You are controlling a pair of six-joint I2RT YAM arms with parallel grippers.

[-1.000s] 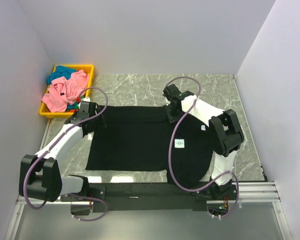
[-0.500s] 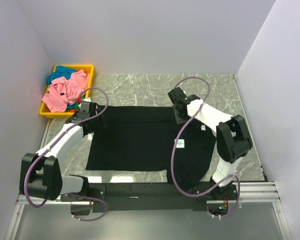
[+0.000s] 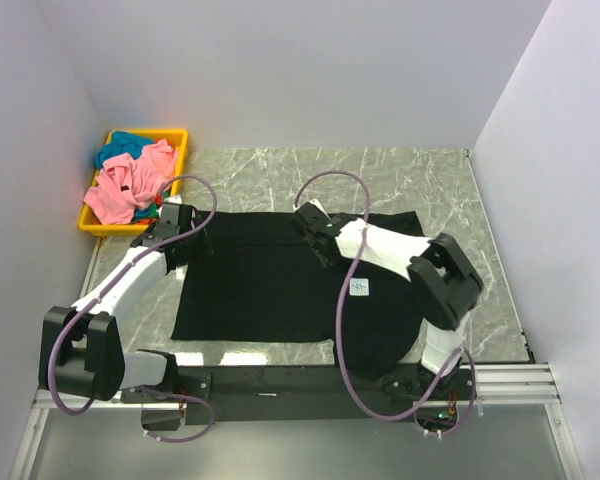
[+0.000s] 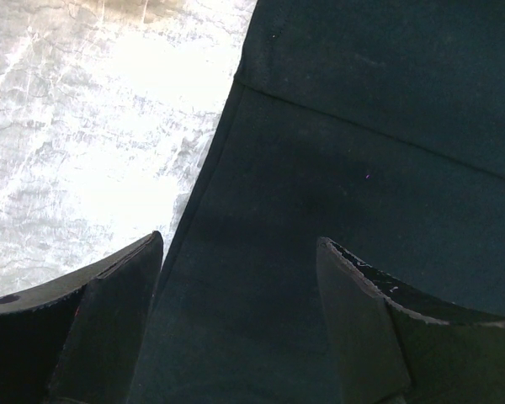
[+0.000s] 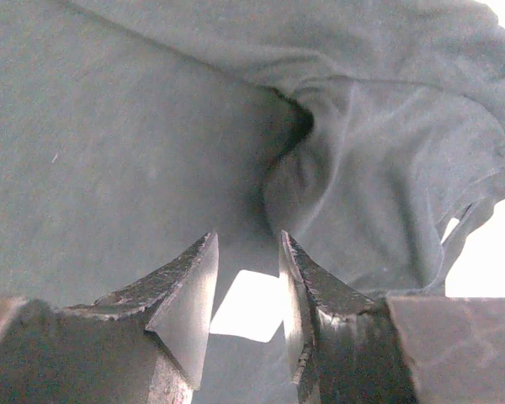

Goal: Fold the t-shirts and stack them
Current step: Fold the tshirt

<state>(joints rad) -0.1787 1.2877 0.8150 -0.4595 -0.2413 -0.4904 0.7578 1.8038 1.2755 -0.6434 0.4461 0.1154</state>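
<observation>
A large black t-shirt [image 3: 260, 290] lies spread on the marble table, its right part folded over with a white tag [image 3: 359, 288] on top. My left gripper [image 3: 193, 246] hangs open over the shirt's upper left edge [image 4: 236, 93], nothing between its fingers [image 4: 126, 295]. The right gripper [image 3: 313, 233] is open low over the shirt's upper middle. In the right wrist view its gripper [image 5: 247, 239] stands above wrinkled black cloth [image 5: 379, 177], with a bright white patch [image 5: 248, 305] below the gap. The pink t-shirt [image 3: 130, 187] and the teal t-shirt [image 3: 123, 143] lie crumpled in the bin.
A yellow bin [image 3: 176, 134] sits at the table's back left corner, just beyond the left arm. Bare marble [image 3: 280, 175] runs behind the shirt and along its right side [image 3: 485, 290]. White walls close in the back and both sides.
The right gripper has opened, let go of the cloth and swung left along the shirt's upper edge. The shirt's upper right corner now lies flat. The left arm has stayed still.
</observation>
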